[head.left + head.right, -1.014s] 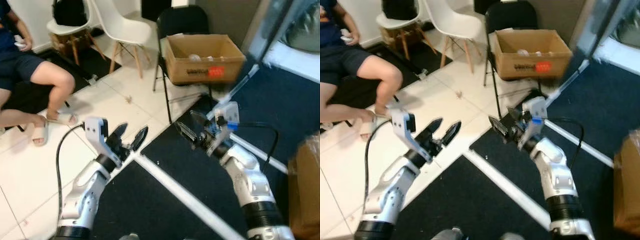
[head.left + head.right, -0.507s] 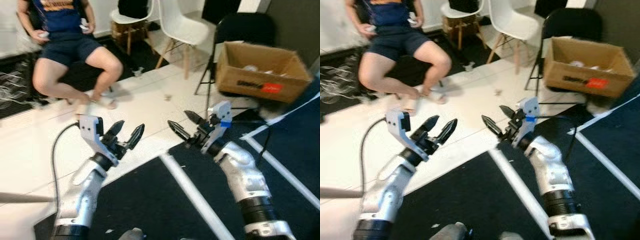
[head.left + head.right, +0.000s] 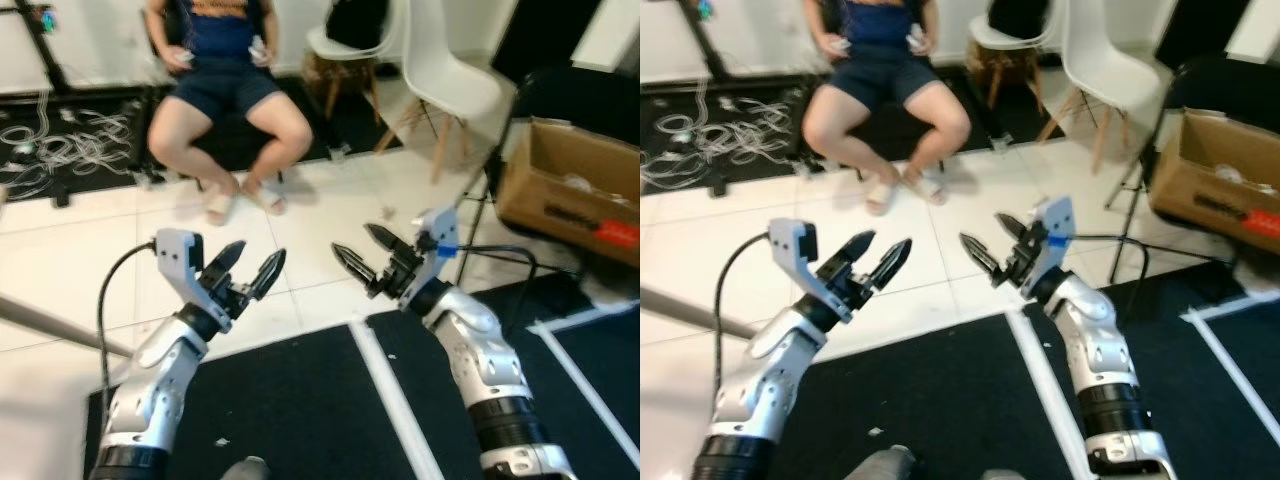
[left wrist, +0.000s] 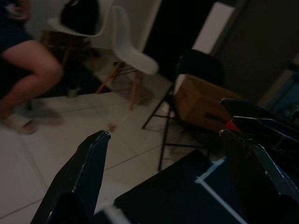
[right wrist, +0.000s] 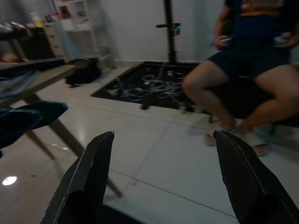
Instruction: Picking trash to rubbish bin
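Both arms are raised in front of me over the floor. My left gripper (image 3: 258, 256) is open and holds nothing; it hangs over the white tiles near the edge of the black mat (image 3: 300, 400). Beside it, my right gripper (image 3: 353, 241) is open and bare too. A brown cardboard box (image 3: 578, 190) with pale scraps inside stands at the far right. A small scrap (image 3: 388, 209) lies on the tiles beyond the right gripper. The left wrist view looks between open fingers (image 4: 88, 163) towards that box (image 4: 203, 105) and the scrap (image 4: 112, 125).
A person (image 3: 225, 90) sits ahead, left of centre, with feet on the tiles. White chairs (image 3: 450, 85) and a black folding chair (image 3: 560, 100) stand at the back right. Loose cables (image 3: 60, 140) lie at the back left. A grey bar (image 3: 50, 325) crosses the left edge.
The camera has swung left: the box has slid to the right edge and the seated person is now nearer the centre. Both grippers stay open and raised.
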You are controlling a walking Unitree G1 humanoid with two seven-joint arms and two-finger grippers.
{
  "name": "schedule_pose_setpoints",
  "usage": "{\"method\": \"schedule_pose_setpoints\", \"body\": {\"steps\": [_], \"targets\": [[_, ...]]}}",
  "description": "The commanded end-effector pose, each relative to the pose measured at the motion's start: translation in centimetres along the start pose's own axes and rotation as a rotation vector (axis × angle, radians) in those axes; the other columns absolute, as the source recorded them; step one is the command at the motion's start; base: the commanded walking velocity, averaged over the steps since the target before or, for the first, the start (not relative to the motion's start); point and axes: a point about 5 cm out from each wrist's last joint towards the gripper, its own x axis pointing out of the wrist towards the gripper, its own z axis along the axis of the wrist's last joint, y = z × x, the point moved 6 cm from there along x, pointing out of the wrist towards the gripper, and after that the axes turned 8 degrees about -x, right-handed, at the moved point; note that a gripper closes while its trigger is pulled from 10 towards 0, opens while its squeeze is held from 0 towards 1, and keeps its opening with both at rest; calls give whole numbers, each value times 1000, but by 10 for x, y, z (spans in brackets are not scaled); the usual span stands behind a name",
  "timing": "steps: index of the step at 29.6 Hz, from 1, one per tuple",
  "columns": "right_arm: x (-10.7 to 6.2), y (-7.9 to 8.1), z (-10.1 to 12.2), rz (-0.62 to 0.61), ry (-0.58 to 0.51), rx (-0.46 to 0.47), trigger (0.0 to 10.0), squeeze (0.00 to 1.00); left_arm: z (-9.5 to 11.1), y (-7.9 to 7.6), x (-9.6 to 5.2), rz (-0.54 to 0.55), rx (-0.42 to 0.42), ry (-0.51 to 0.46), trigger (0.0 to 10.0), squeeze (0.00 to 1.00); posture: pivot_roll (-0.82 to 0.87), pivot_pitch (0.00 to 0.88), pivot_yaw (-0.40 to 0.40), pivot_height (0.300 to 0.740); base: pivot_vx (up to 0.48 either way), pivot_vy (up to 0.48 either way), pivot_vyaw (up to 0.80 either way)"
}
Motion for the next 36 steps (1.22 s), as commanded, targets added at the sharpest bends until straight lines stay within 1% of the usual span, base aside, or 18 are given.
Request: {"method": "schedule_pose_setpoints", "body": {"steps": [1, 29, 31, 32, 33, 34, 35, 36], "targets": [[-4, -3, -2, -11, 9, 0, 10000, 0, -1, -1, 1, -7, 6, 7, 10000, 0, 16, 0, -29, 740, 0, 0, 781], [-3, -3, -1, -6, 7, 0, 10000, 0, 2, -2, 2, -13, 14, -12, 10000, 0, 14, 0, -26, 740, 0, 0, 780], [-3, -3, -1, -7, 6, 0, 10000, 0, 5, 0, 2, 1, 30, -28, 10000, 0, 14, 0, -26, 740, 0, 0, 775], [-3, -4, -1, -10, 4, -3, 10000, 0, 8, 4, 3, 26, 54, -46, 10000, 0, 14, 0, -26, 740, 0, 0, 781], [-4, -7, 0, -40, -1, -18, 10000, 0, 16, 15, 2, 110, 128, -92, 10000, 0, 14, 0, -26, 740, 0, 0, 781], [-4, -9, 0, -53, -3, -23, 10000, 0, 19, 19, 2, 141, 154, -108, 10000, 0, 14, 0, -26, 740, 0, 0, 781], [-4, -9, 0, -53, -3, -23, 10000, 0, 19, 19, 2, 141, 154, -108, 10000, 0, 14, 0, -26, 740, 0, 0, 781], [-6, -18, 2, -126, -12, -57, 10000, 0, 26, 31, -1, 228, 191, -143, 10000, 0, 14, 0, -26, 740, 0, 0, 781]]}}
